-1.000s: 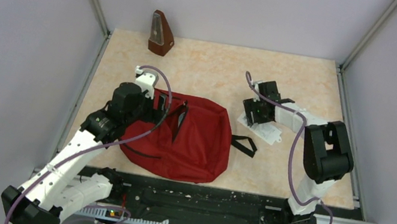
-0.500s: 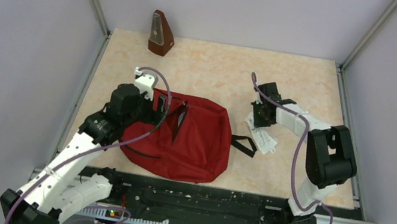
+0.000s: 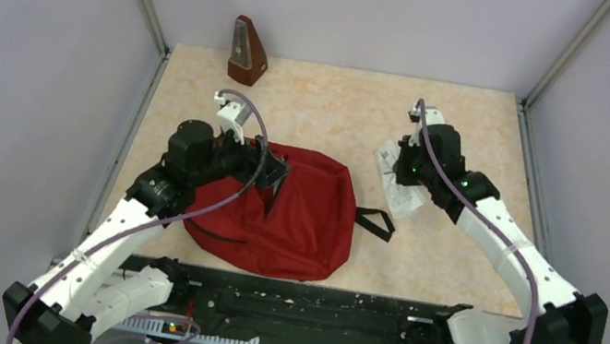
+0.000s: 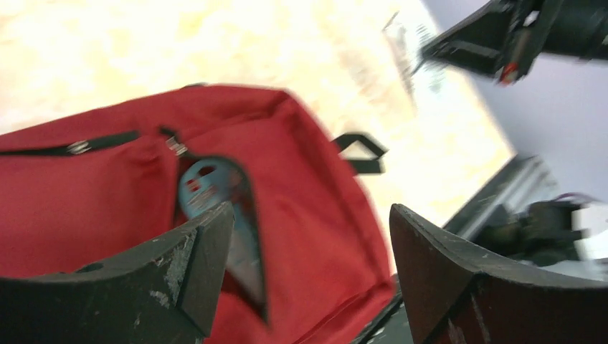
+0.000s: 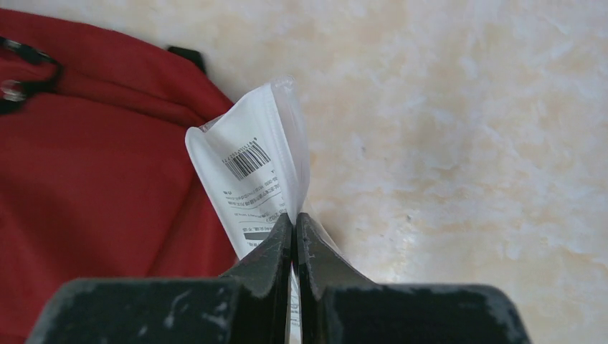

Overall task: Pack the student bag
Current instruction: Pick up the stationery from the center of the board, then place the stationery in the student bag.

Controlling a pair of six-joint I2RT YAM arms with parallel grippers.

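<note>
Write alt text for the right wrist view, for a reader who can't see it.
The right gripper, its jaws closed, pinches a white packet printed with a barcode and small text. Behind it lies the tan marbled table, with the dark red student bag filling the left side of the view.

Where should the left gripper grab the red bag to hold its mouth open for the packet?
Probably the black-trimmed lip of the opening, pinched from above. The student bag lies flat, so that gaping fabric edge looks like the only thin part to close on. The left gripper hovers open over it; the right gripper is shut on the white packet.
</note>
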